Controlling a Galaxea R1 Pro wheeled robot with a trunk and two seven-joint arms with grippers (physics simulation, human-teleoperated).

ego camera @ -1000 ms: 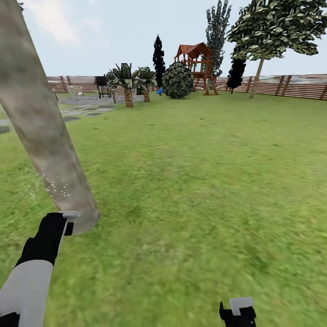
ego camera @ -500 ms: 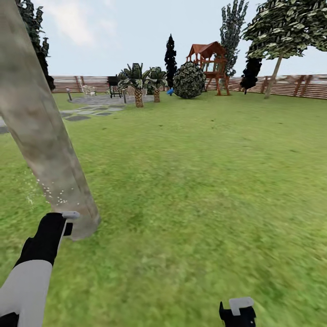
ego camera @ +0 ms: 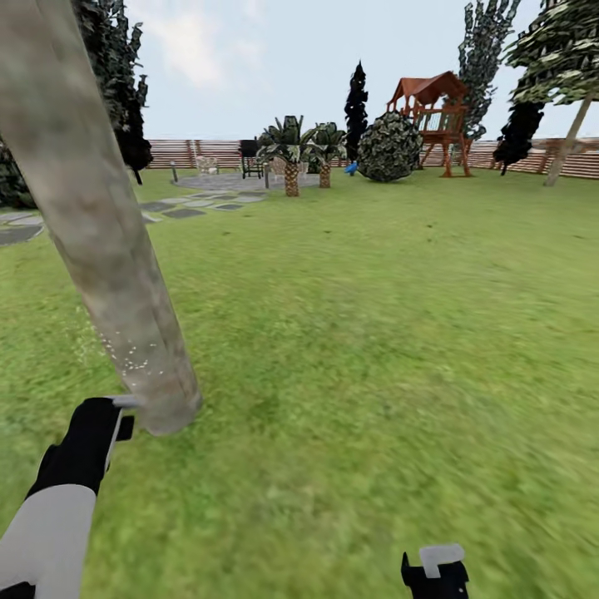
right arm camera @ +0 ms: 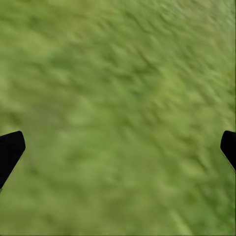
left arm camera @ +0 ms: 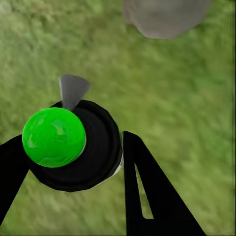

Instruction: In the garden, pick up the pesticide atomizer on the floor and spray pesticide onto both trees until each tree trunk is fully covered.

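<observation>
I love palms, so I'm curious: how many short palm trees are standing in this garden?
2. Both stand side by side at the far end of the lawn, the left palm and right palm, near the paved patio. Others may be hidden.

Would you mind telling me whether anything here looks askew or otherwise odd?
The tree trunk appears steeply tilted in the head view, likely from camera perspective. Fine white specks dot its lower part, near the atomizer held in the left gripper. Nothing else stands out.
</observation>
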